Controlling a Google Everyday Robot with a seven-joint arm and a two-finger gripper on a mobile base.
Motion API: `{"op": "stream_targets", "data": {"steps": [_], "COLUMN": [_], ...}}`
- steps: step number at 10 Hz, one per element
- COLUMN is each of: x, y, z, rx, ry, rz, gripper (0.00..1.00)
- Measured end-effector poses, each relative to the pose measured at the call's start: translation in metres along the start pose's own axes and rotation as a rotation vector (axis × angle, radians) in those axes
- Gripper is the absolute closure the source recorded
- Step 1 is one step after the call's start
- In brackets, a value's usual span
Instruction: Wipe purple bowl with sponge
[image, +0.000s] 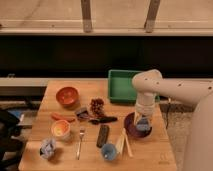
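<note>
The purple bowl (134, 128) sits on the wooden table (95, 150) at the right, near the front. My gripper (142, 121) hangs from the white arm and is held above the bowl. A pale blue-grey sponge (143, 125) shows at the gripper's tip, above the bowl. The arm hides the bowl's far rim.
A green tray (120, 86) stands behind the bowl. An orange bowl (67, 96), a pinecone-like object (97, 105), an orange cup (60, 129), a fork (80, 143), a dark bar (103, 135), a blue cup (108, 151), chopsticks (125, 142) and a crumpled blue wrapper (47, 148) lie on the table.
</note>
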Motion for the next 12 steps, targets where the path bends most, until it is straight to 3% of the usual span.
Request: {"op": "stream_targets", "data": {"steps": [4,7,9,12], "x": [-0.008,0.018,0.032,0.030], "y": [0.028,0.046,0.037,-0.013], "z": [-0.010,-0.005,-0.001,0.003], "rx": [-0.029,-0.029,-0.008,0.027], "ry": [-0.038,-0.009,0.022,0.052], "rz": [-0.052,-0.086,-0.080,0.001], "gripper": [0.91,0.91,0.91,0.91]}}
